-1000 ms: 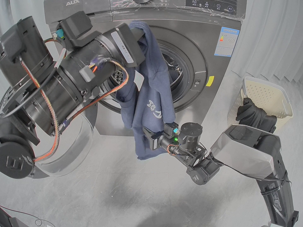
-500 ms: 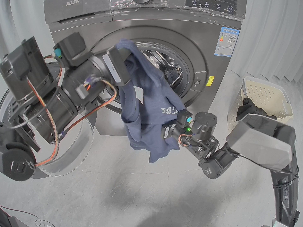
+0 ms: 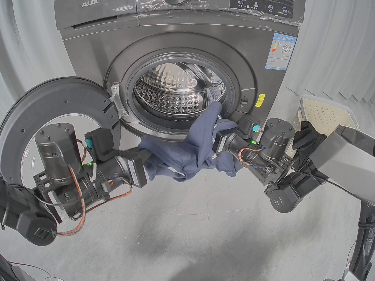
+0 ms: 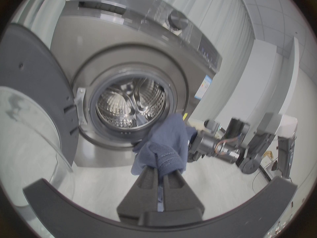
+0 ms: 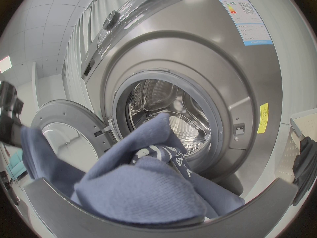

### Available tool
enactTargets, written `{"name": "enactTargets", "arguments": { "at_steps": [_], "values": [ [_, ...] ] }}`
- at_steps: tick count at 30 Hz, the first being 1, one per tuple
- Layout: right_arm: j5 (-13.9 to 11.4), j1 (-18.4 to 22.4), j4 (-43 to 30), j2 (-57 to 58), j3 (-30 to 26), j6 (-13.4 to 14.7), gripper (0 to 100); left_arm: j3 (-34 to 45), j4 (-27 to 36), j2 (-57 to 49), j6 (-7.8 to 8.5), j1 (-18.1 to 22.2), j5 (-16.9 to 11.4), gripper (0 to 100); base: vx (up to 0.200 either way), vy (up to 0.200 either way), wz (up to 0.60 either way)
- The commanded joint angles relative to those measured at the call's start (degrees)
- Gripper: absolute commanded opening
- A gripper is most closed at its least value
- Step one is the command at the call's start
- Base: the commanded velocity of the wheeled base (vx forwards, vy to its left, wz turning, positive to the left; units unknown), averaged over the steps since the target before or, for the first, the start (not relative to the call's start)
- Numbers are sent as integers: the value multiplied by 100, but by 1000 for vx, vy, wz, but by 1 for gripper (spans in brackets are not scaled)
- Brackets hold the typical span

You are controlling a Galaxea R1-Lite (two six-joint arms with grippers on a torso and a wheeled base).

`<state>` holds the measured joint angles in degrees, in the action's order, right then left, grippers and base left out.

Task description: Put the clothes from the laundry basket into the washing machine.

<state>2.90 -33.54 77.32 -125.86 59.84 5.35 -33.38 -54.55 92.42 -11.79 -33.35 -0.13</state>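
Note:
A dark blue garment (image 3: 187,153) hangs stretched between my two grippers, just below and in front of the washing machine's open drum (image 3: 175,90). My left gripper (image 3: 145,156) is shut on one end of it, low and left of the opening; in the left wrist view its fingers (image 4: 145,185) pinch the garment (image 4: 165,146). My right gripper (image 3: 215,143) holds the other end at the opening's lower right rim, its fingers buried in the garment (image 5: 145,189). The cream laundry basket (image 3: 332,114) stands to the right of the machine with black clothes (image 3: 308,137) draped over its edge.
The round door (image 3: 50,106) is swung fully open to the left, behind my left arm. A grey floor (image 3: 195,231) spreads in front of the machine. White curtains hang behind and beside it. The basket (image 5: 302,123) sits close to my right arm.
My left arm dropped from high in front of the machine to low at the left. My right gripper rose toward the drum's rim. The garment went from hanging down to stretched across.

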Motion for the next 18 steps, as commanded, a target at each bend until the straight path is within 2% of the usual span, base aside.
{"name": "enactTargets", "arguments": {
  "at_steps": [1,5,6,11,18],
  "values": [
    [0,-136,2,228,1,1,0,200,-29,611,10,13,-66,0,0,0,0],
    [9,-215,-7,272,19,1,0,253,-29,769,19,13,-233,0,0,0,0],
    [9,-232,-33,298,45,1,0,297,-29,795,19,13,-250,100,0,0,0],
    [9,-232,-227,351,265,1,0,490,-3,892,-8,-13,-250,100,0,0,0],
    [0,-276,-631,659,599,1,0,1088,-29,1042,54,-22,-250,100,0,0,0]
  ]
}}
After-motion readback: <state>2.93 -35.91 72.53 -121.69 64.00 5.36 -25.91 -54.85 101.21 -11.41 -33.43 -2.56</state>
